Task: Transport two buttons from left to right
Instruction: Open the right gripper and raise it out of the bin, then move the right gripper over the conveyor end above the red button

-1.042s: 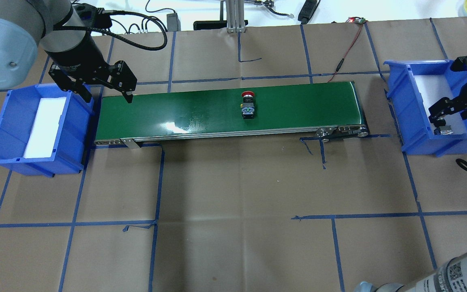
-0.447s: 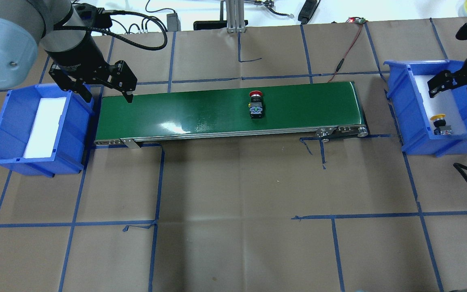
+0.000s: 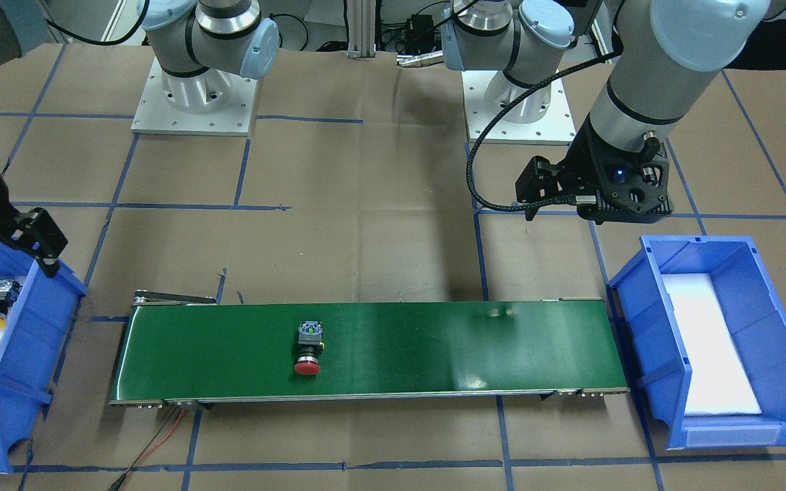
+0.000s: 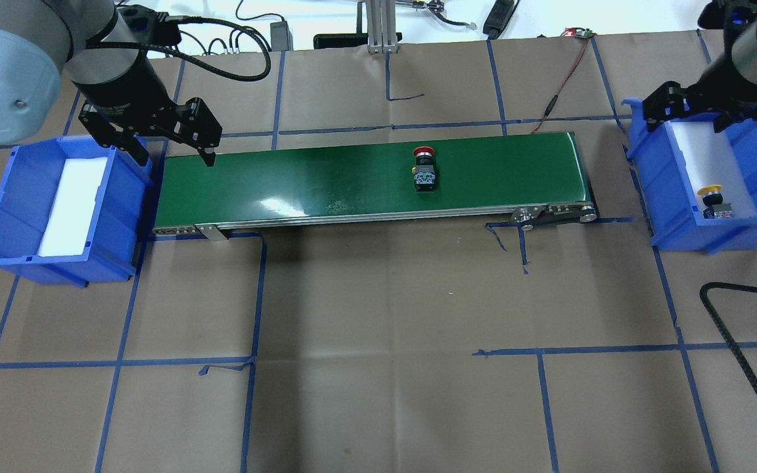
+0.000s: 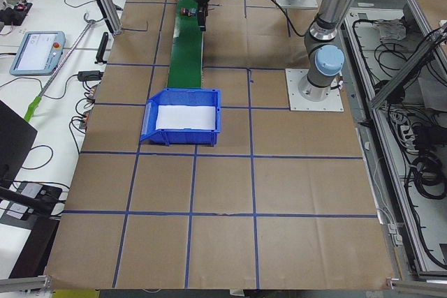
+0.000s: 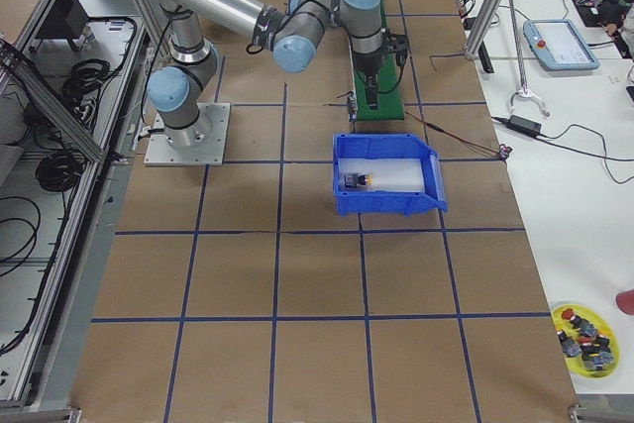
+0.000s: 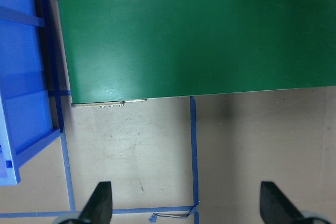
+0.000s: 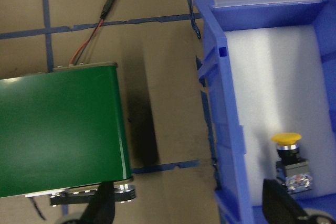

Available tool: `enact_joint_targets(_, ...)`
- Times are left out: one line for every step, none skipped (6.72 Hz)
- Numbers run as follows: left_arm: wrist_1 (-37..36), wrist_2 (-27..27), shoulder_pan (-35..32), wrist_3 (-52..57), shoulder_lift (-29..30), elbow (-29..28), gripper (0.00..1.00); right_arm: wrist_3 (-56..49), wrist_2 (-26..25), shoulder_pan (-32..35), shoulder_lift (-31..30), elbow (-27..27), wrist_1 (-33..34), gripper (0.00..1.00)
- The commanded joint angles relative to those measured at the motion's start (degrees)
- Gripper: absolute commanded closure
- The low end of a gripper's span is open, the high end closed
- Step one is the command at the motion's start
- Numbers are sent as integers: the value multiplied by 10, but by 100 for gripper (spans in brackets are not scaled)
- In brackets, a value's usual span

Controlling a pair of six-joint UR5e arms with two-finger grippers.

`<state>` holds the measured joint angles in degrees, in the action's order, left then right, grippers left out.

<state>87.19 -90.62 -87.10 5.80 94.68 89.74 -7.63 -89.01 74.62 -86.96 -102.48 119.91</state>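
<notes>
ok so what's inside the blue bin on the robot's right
A yellow-capped button lies on white foam near one end. The right arm covers part of the far end.

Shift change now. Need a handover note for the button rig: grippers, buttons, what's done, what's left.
Left gripper: open, empty, over the belt's left end, beside the left bin.
Right gripper: open, empty, above the right bin's belt-side edge.
Yellow button: lying on the foam in the right bin. Done.
Red button: lying on the belt, right of its middle, short of the end.
Left: get the red button into the right bin. No buttons show in the left bin.
</notes>
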Motion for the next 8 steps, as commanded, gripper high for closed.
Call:
enact_joint_targets(0, 0, 0, 0, 0, 0, 0, 114, -1, 101, -10, -1, -19, 0)
enact_joint_targets(0, 0, 0, 0, 0, 0, 0, 118, -3, 138, -9, -1, -20, 0)
enact_joint_targets(0, 0, 0, 0, 0, 0, 0, 118, -6, 155, -8, -3, -40, 0)
enact_joint_targets(0, 0, 0, 0, 0, 0, 0, 118, -9, 155, -5, -3, -81, 0)
enact_joint_targets(0, -1, 0, 0, 0, 0, 0, 118, -9, 155, -4, -4, -89, 0)
enact_joint_targets(0, 0, 0, 1, 0, 0, 0, 118, -10, 155, -2, -4, -87, 0)
enact_joint_targets(0, 0, 0, 0, 0, 0, 0, 118, -11, 155, -1, -4, -87, 0)
enact_joint_targets(0, 0, 0, 0, 0, 0, 0, 118, -11, 155, 2, -4, -86, 0)
